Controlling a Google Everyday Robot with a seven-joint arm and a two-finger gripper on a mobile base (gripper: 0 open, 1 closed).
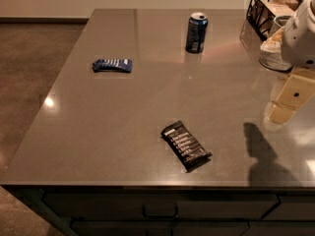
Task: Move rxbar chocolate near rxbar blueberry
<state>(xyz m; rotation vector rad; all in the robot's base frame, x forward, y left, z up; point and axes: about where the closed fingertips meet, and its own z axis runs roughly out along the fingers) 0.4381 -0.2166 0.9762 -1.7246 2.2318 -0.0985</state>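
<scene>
The rxbar chocolate [186, 145], a flat bar in a black wrapper with white text, lies at an angle on the grey counter [123, 122] near its front edge. The rxbar blueberry [112, 65], a dark blue wrapped bar, lies flat at the counter's left, well behind and left of the black bar. My gripper [288, 100] hangs at the right edge of the view, above the counter and far right of the black bar, holding nothing that I can see.
A blue soda can [196, 32] stands upright at the back middle. A black wire basket [269, 11] with items and a stack of white bowls or plates [273, 53] sit at the back right. The counter's front edge has drawers below.
</scene>
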